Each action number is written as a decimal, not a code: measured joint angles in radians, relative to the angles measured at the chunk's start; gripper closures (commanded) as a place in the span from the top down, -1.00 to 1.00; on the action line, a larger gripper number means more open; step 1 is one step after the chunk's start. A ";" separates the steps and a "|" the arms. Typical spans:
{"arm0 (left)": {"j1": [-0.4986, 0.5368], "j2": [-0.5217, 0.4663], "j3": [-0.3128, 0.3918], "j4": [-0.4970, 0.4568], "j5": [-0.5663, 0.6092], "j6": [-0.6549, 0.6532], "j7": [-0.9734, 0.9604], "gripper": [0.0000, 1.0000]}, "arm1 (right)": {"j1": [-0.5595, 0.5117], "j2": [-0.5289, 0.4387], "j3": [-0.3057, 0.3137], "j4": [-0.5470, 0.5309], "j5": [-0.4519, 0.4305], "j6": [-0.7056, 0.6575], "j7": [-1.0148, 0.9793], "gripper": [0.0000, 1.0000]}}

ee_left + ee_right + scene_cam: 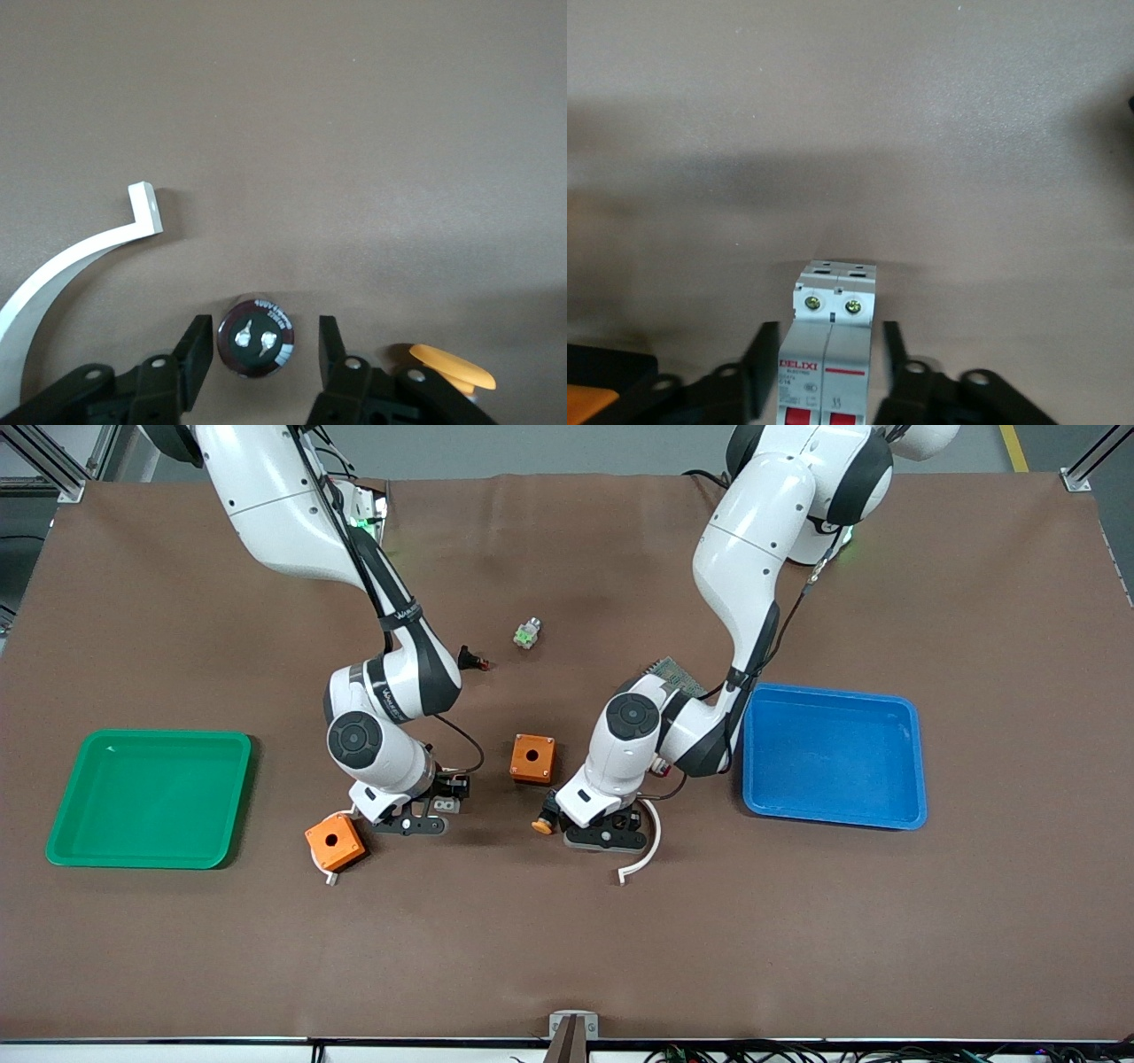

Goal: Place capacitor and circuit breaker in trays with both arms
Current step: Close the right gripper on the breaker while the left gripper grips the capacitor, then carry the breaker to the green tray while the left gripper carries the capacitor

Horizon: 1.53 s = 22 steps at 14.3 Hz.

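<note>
1. My left gripper (pixel 261 354) was low over the brown table (pixel 567 957), near the blue tray (pixel 912 717) at the left arm's end. Its fingers (pixel 197 350) stood apart, one on each side of the capacitor (pixel 257 338), with a small gap on both sides, so nothing was gripped.
2. The capacitor, a small dark cylinder with a shiny top, stood upright on the table between those fingers. A curved white strip (pixel 645 846) lay just beside it, and a black push-button with an orange cap (pixel 544 821) lay close by.
3. My right gripper (pixel 824 372) was low over the table beside an orange square box (pixel 335 841), toward the green tray (pixel 62 841). Its fingers (pixel 760 359) were spread around the circuit breaker (pixel 831 354), which stood on the table between them; I could not see a firm grip on it.
4. A second orange box (pixel 532 758) sat between the two arms.
5. As I judged it, the task was at an early stage: both parts were lined up for grasping, but neither had been lifted.
6. Both trays were empty. Closing, lifting, carrying and placing remained for each arm.
</note>
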 measured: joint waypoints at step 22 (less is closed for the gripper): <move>0.074 -0.187 0.030 -0.040 0.000 -0.138 -0.063 -0.99 | -0.436 -0.204 -0.196 0.020 -0.155 -0.314 -0.869 -0.93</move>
